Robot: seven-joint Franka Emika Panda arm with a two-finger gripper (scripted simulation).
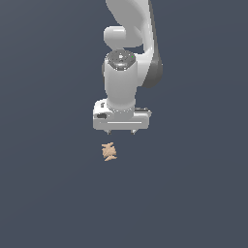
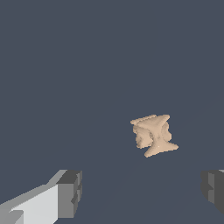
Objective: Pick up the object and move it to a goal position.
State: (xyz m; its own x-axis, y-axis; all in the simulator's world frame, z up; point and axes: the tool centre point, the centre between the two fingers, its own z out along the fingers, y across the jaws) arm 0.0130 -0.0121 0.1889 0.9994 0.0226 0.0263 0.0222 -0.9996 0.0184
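The object (image 1: 109, 151) is a tiny peach-tan jagged lump with a pinched waist, lying on the dark grey floor. It also shows in the wrist view as the object (image 2: 153, 135). My white gripper (image 1: 122, 132) hangs just behind it, slightly toward the exterior view's right, and is apart from it. Its two short fingertips (image 1: 133, 131) point down, spread wide. In the wrist view the gripper (image 2: 142, 194) is open, with dark pads (image 2: 70, 192) far apart and nothing between them; the lump lies beyond the gap.
A plain dark grey surface (image 1: 48, 193) fills both views. The white arm (image 1: 128, 43) rises from the gripper toward the top of the exterior view. No goal marker shows.
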